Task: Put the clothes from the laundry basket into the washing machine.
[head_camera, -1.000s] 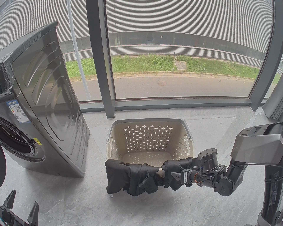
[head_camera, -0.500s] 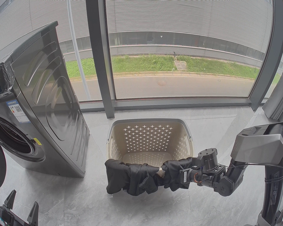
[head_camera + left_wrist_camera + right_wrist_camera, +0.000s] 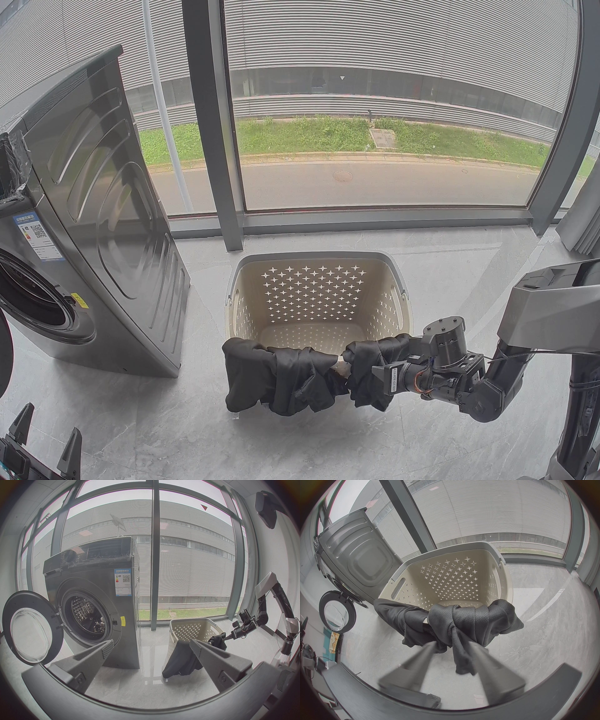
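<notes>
Clothes here amount to one dark grey mesh garment [image 3: 275, 375], bunched and draped over the rim of the cream perforated plastic laundry basket [image 3: 319, 256] on its side nearest the robot, with a long flap hanging down outside that wall. The right end effector [image 3: 377, 375] is at the basket's near right corner, part open and still opening around a hanging fold of the cloth; the fingertips are apart in front of the fabric, not pinching it. The left end effector [image 3: 51, 420] hangs spread wide, holding nothing, well to the left of the basket.

The main risk is the drape itself: cloth wrapped over the rim may catch when pulled, and the basket (light, and otherwise empty) could slide or tip instead of letting go. A grip on one thin fold may also slip under the garment's full weight. The grey front-loading washing machine [image 3: 112, 206] stands left of the basket, so a trailing flap could drag along the pale marble floor [image 3: 156, 425] or snag at the drum opening [image 3: 87, 614].
</notes>
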`<state>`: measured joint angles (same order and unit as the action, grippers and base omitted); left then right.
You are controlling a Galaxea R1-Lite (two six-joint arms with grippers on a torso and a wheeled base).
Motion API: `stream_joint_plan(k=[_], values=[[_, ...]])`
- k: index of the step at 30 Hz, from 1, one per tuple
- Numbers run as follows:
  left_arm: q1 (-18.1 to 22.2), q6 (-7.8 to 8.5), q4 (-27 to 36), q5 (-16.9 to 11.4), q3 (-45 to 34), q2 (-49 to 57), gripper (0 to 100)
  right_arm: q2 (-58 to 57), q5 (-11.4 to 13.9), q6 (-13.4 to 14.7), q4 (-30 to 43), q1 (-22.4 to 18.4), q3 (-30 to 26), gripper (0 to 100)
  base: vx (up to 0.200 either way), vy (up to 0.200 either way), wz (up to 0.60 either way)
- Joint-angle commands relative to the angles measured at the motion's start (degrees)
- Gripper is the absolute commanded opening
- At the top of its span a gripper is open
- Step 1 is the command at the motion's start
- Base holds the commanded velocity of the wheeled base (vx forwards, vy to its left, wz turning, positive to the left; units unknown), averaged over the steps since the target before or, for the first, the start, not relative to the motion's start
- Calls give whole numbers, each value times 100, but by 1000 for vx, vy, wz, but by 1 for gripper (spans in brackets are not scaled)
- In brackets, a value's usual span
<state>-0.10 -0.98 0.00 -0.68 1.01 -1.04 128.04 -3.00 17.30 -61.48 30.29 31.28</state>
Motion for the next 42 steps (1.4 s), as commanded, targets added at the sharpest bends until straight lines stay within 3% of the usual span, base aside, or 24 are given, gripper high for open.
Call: stream_joint_plan(k=[1, 16, 19, 20, 34, 42], values=[[10, 1, 0, -2, -101, 95, 100, 72, -17, -7, 4, -15, 27, 100, 0, 0, 0], [1, 10, 0, -2, -101, 95, 100, 556, -34, -7, 74, -252, 651, 100, 0, 0, 0], [1, 18, 0, -11, -101, 95, 100, 573, -219, -25, 66, -243, 713, 100, 0, 0, 0], [1, 27, 0, -11, -101, 95, 100, 573, -245, -25, 66, -243, 713, 0, 0, 0, 0], [10, 10, 0, -2, -101, 95, 100, 441, -271, -25, 22, -164, 678, 0, 0, 0, 0], [1, -8, 0, 7, -101, 95, 100, -798, -219, 10, 13, 73, 247, 0, 0, 0, 0]])
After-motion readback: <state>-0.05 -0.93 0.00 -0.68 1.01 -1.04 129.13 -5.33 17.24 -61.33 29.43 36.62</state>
